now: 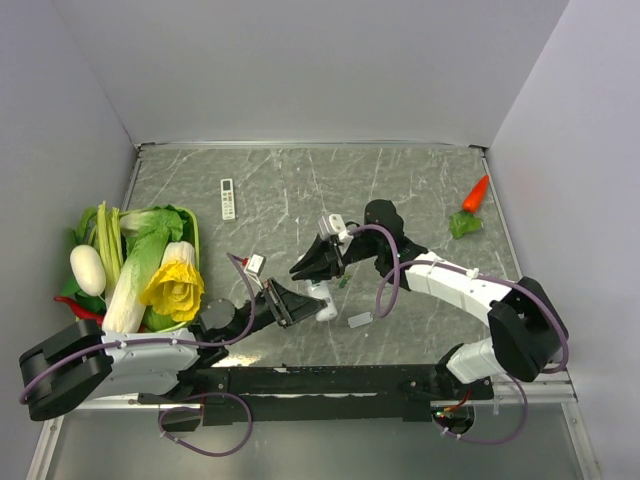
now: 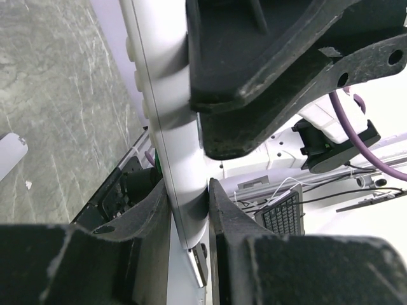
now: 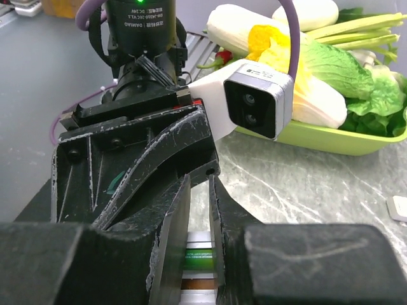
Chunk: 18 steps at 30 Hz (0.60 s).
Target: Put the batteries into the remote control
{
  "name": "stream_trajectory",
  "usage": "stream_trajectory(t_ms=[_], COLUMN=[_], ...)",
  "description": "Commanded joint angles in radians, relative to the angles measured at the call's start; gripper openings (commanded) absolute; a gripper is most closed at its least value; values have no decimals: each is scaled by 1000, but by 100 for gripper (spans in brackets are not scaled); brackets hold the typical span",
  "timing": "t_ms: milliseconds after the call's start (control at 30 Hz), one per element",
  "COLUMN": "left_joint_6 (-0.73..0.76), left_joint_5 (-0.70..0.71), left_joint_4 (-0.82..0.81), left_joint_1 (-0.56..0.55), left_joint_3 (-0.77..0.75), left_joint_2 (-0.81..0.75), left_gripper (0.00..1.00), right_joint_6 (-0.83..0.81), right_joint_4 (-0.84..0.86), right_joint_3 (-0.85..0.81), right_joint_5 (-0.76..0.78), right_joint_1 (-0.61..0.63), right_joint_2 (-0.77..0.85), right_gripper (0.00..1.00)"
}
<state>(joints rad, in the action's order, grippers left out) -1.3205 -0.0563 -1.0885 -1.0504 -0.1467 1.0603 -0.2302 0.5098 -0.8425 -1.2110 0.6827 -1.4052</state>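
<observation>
Clamping the remote (image 2: 168, 108) firmly so it cannot slide, the left gripper (image 2: 187, 190) holds it steady beneath the right gripper (image 3: 199, 190), whose narrowly parted jaws straddle a battery (image 3: 200, 259), though whether they pinch it I cannot tell.

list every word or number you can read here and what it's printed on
"DAMIAO": white print on the black motor housing, right wrist view.
"DC 24V": same housing, just above it; the rest of that line is too small to read.
slim white remote: button markings too small to read.
green battery: no legible print.
</observation>
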Motion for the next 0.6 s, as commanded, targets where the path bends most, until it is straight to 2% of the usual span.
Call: stream_trajectory(t_ms=[0,167,333,467,533,567], left_joint_6=[63,113,118,110,101,104], left_joint_5=[-90,-19,55,53,85,91], left_joint_4=[-377,-138,-19,35,81,91], left_joint_1=[-16,-16,0,38,56,62], left_joint_3=[-62,-56,-27,15,30,45], left_joint_2=[-57,-100,-99,-86,-97,-100], left_gripper=[2,2,2,2,2,2], right_joint_6=[46,49,93,127,158,167], right_joint_4=[-12,-155,-304,-448,-505,-593], right_joint_3=[8,-84,-170,-205,-220,-225], right_joint_5=[48,123,234,427,563,647], right_joint_1=[-5,9,9,5,2,-3], right_joint_2=[-3,107,198,284,314,322], right_gripper=[26,32,41,59,67,69])
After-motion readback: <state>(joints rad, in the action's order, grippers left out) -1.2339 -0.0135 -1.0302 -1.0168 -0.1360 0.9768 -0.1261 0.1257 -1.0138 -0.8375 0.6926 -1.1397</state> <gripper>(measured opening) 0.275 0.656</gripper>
